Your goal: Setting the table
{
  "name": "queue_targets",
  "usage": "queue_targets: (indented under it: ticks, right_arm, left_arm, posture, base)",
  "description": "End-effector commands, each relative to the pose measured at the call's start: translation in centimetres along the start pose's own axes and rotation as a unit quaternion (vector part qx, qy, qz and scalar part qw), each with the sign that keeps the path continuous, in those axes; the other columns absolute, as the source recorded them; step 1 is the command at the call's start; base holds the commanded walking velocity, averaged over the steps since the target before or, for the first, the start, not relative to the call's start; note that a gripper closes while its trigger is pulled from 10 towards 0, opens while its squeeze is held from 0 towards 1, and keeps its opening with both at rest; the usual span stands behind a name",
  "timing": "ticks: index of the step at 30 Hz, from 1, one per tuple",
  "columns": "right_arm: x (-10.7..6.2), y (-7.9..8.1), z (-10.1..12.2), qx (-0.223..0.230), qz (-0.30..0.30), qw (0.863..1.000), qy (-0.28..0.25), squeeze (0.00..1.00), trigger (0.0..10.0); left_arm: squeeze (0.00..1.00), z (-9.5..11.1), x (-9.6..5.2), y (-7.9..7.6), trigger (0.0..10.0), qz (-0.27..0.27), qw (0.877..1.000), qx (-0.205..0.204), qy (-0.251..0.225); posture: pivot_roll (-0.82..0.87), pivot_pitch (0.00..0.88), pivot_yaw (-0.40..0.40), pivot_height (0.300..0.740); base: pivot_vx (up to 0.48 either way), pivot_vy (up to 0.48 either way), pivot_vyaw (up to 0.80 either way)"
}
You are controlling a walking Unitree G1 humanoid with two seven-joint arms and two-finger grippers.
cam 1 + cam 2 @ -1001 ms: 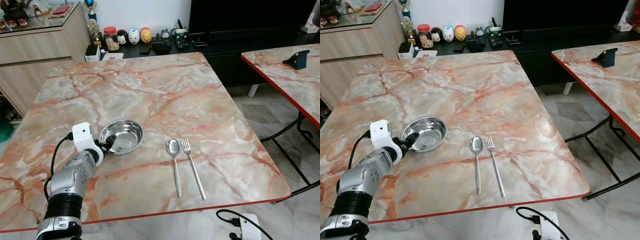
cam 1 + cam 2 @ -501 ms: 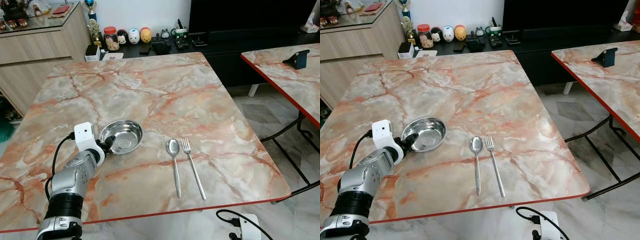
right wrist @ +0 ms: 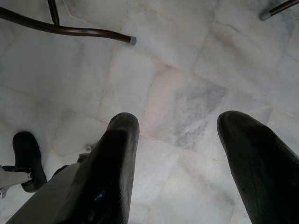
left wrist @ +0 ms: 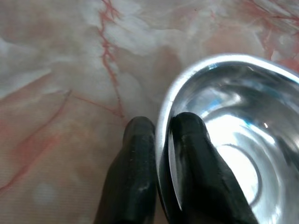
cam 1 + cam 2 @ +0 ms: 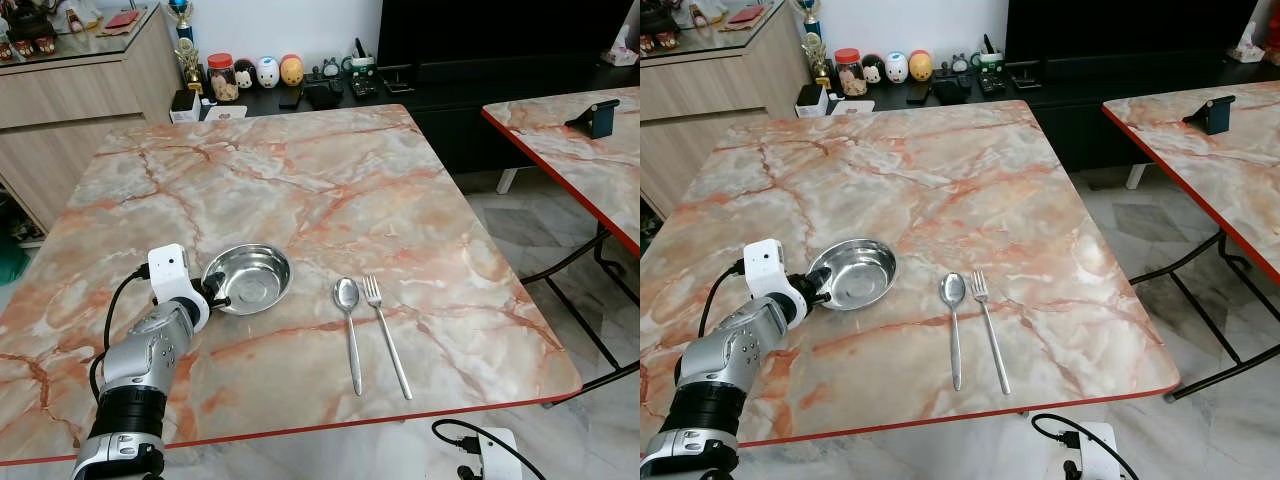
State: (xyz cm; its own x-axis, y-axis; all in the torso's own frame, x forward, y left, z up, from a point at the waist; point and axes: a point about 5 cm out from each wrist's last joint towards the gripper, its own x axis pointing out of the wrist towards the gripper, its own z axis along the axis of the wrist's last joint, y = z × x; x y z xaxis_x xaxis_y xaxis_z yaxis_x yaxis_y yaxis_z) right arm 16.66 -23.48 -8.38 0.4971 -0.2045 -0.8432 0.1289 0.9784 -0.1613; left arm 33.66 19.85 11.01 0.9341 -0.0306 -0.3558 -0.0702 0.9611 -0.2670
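Nearest the robot, the right gripper (image 3: 180, 158) hangs idle below the table edge with its 2 fingers spread wide over the tiled floor (image 3: 187, 93), holding nothing.

On the table (image 5: 330, 180), the left gripper (image 4: 161, 140) is opening around the near-left rim of the bowl (image 5: 247, 279): 1 finger (image 4: 135, 163) lies outside the wall on the marble, the other (image 4: 196, 154) inside the dish, with the thin steel edge loose between them. That rim grip looks chosen because a shallow, smooth dish offers nothing else to catch, and it let the arm slide or drag the bowl flat across the surface instead of lifting it. The bowl sits upright, its base seemingly on the marble.

Just to the robot's right of the bowl lie the spoon (image 5: 349, 325) and the fork (image 5: 386, 333), side by side and parallel, handles toward the near edge, close together but apart. They read as already laid as 1 place setting, so the bowl was probably brought in beside them; a gap remains between its rim and the spoon, and pushing further risks nudging the spoon out of line.

Farther off, a second table (image 5: 580, 150) stands to the right with a blue holder (image 5: 597, 118) on it. At the back, a dark cabinet (image 5: 420, 80) carries jars and figurines (image 5: 255, 73).
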Motion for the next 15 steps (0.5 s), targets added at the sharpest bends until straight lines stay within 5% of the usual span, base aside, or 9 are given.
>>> queue_targets:
  ticks: [1,10,14,15]
  right_arm:
    - [0.0,0.1,-0.1,0.001,0.002,1.000,0.005,0.00,10.0]
    - [0.0,0.0,-0.1,0.000,0.002,1.000,0.005,0.00,10.0]
    - [0.0,-0.1,-0.2,0.000,0.001,1.000,0.005,0.00,10.0]
    - [0.0,-0.1,-0.2,0.000,0.000,1.000,0.006,0.00,10.0]
  left_arm:
    - [0.00,0.2,-0.1,0.0,0.0,0.005,1.000,0.001,0.001]
    - [0.00,0.2,-0.6,0.4,0.0,0.012,1.000,-0.013,-0.015]
    - [0.00,0.8,-1.4,0.2,0.0,0.004,0.996,-0.050,-0.069]
    - [0.00,1.0,-2.0,-0.3,1.1,-0.020,0.992,-0.073,-0.098]
  posture:
    - [-0.03,0.000,0.039,0.740]
    - [-0.03,0.000,0.037,0.740]
    - [-0.03,0.000,0.031,0.740]
    - [-0.03,0.000,0.028,0.740]
  base:
    - [0.000,0.000,0.00]
    - [0.000,0.000,0.00]
    - [0.000,0.000,0.00]
    - [0.000,0.000,0.00]
